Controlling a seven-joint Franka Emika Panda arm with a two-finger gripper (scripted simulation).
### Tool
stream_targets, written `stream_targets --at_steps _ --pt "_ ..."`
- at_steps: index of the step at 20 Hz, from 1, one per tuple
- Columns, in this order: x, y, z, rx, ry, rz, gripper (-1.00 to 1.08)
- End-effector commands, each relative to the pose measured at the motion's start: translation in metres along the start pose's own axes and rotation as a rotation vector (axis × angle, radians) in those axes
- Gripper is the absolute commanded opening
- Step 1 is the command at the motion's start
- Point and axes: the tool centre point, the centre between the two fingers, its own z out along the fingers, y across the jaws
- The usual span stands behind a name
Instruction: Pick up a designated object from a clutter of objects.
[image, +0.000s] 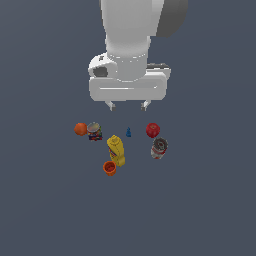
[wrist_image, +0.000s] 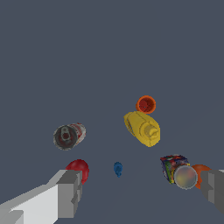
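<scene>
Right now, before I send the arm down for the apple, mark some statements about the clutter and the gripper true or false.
1. The gripper is shut on the red apple. False: it hangs open above the items, holding nothing.
2. The orange ball sits beside a can. True.
3. The orange cup is next to the apple. False: it stands by the yellow mustard bottle; the second can is the apple's neighbour.
4. A tiny blue piece lies between the first can and the apple. True.
5. The apple is on the exterior view's left. False: it is on the right.
</scene>
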Motion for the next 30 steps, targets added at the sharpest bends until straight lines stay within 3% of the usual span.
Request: stream_targets --at_steps 1,9,16,30 --pt "0.000 0.000 0.000 0.000 0.000 0.000 1.00" --pt "0.000 0.025 0.003 0.013 -0.019 0.060 1.00" --pt "0.000 0.027 0.002 0.013 -0.019 0.064 1.00" --pt "-0.012 -0.010 0.057 -0.001 -0.024 -0.090 1.00"
